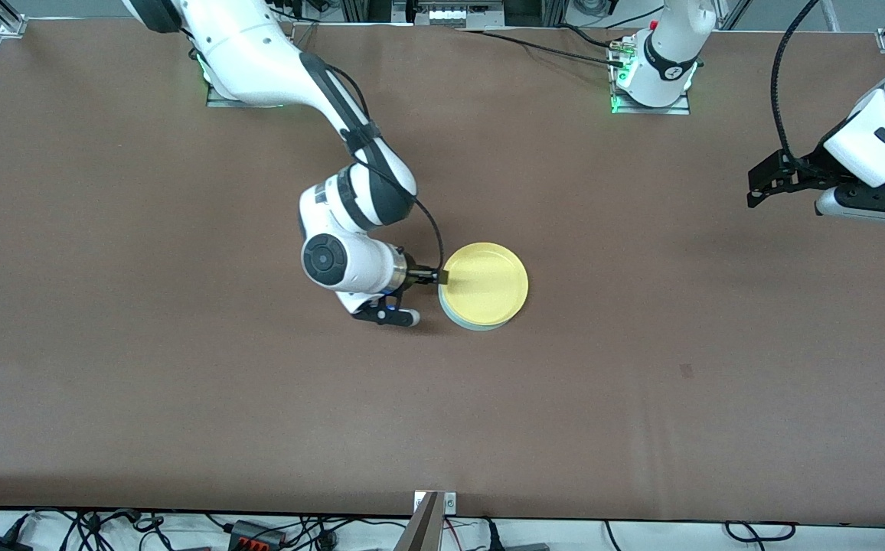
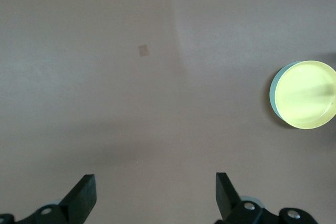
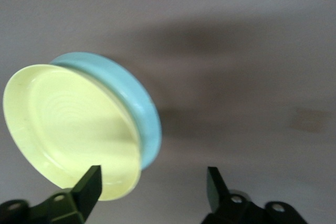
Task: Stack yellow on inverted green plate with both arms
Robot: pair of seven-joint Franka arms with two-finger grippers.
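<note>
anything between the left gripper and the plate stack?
Nothing: bare brown table separates the open left gripper from the yellow plate stacked on the green plate, as front and left wrist views show.

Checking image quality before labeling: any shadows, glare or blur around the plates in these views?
Front view: even light, soft shadow under the right end effector beside the yellow plate. Right wrist view: broad dark shadow on the table, both plates slightly soft, green plate reads bluish. Left wrist view: yellow plate looks washed out, no glare.

yellow plate (image 1: 486,282) upright, atop inverted green plate (image 1: 464,322)
</note>
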